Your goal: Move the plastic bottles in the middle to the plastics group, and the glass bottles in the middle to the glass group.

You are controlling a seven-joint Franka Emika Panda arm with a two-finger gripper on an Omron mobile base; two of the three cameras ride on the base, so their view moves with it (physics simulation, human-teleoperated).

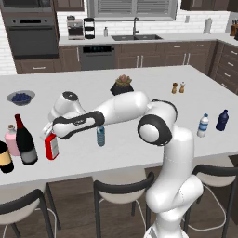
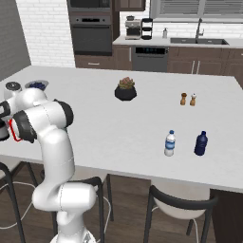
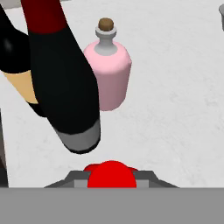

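The gripper [image 1: 48, 131] is closed on the top of the red bottle [image 1: 51, 146], a short flat bottle with a white label on its face. That bottle stands upright on the white counter [image 1: 139, 93] near its left end, just right of the wine bottle [image 1: 25, 142]. In the hand view the red cap [image 3: 110, 174] sits pinched between the two grey fingertips [image 3: 74, 179] at the bottom edge.

The wine bottle is tall and nearly black, with a red foil neck; it stands close beside the pink flask [image 1: 11, 139], which is squat, round-shouldered and corked (the cork shows clearly from the hand camera). At the far left edge stands a dark bottle with a yellowish label [image 1: 4, 158], just beside the flask. From the hand camera these three crowd together: the wine bottle [image 3: 65, 87] in front, the yellow-labelled bottle [image 3: 17, 74] behind it, the flask [image 3: 108, 74] to the right.

The small light-blue water bottle [image 1: 101, 135] stands alone near the counter's front edge, partly behind the arm, well apart from the red bottle. It is translucent with a pale label.

Far to the right stand a whitish water bottle [image 1: 202, 125] with a blue cap and blue label, and just beside it a small navy bottle [image 1: 222, 120].
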